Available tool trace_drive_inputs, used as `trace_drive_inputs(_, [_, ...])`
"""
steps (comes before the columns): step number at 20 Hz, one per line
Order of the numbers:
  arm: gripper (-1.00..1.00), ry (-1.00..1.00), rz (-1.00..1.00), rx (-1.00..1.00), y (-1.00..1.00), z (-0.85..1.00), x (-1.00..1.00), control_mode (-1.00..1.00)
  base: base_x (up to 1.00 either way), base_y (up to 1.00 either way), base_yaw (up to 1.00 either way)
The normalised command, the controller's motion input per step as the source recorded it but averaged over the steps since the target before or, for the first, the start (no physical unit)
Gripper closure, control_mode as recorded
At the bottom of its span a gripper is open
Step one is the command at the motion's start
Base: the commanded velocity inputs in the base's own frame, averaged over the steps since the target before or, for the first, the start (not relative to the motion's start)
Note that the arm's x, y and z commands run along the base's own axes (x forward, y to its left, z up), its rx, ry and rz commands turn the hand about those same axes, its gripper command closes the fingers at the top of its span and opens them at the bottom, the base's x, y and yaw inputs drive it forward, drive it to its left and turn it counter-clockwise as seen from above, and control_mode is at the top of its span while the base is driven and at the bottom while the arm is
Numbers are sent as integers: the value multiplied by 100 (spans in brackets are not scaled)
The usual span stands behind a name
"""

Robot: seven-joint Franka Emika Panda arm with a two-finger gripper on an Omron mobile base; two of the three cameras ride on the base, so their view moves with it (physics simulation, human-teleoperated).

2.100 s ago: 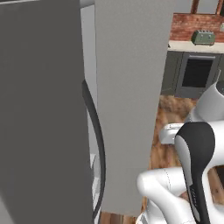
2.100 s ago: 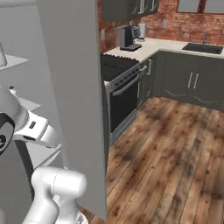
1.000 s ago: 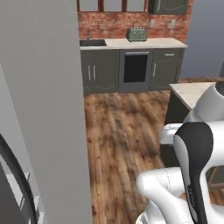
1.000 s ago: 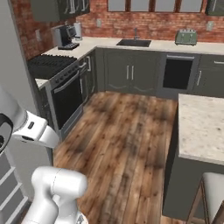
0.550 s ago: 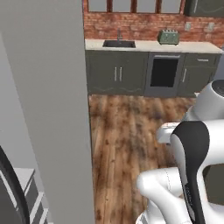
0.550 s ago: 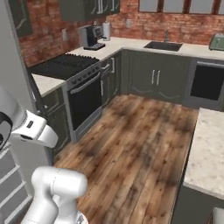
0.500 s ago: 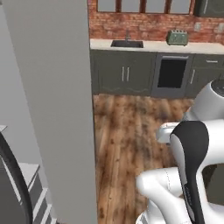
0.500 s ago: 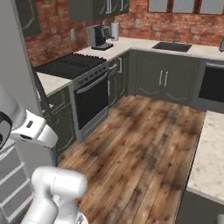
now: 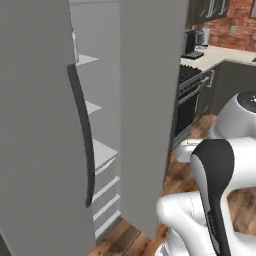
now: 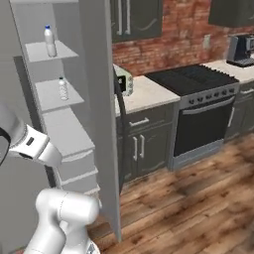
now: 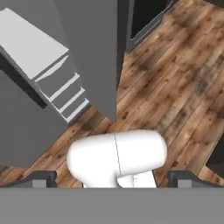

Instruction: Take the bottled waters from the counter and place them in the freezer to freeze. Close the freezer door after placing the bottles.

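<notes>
Both bottles stand inside the freezer [image 10: 59,124], at the upper left of the right base view: one bottle [image 10: 49,41] on the top shelf [image 10: 37,50], the second bottle [image 10: 62,89] on the shelf below [image 10: 47,96]. The lower shelves and drawers hold nothing visible. Placement therefore appears complete.

Remaining step: close the freezer door [image 9: 35,125], which stands wide open in the middle of the left base view, its dark bar handle [image 9: 84,140] on the far side.

The gripper [image 11: 112,178] is released and grasps nothing; its two tips sit far apart at the bottom of the hand view, aimed down at the wooden floor [image 11: 175,87] beside the freezer
</notes>
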Motion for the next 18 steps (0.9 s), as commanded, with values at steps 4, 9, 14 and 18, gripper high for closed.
trace_drive_inputs(4, [-100,0,0,0,0,0,0,100,8,-2,99])
trace_drive_inputs(9, [-100,0,0,0,0,0,0,100,-11,0,75])
trace_drive_inputs(14, [-100,0,0,0,0,0,0,100,-30,-2,70])
trace_drive_inputs(18, [-100,0,0,0,0,0,0,100,-33,-14,48])
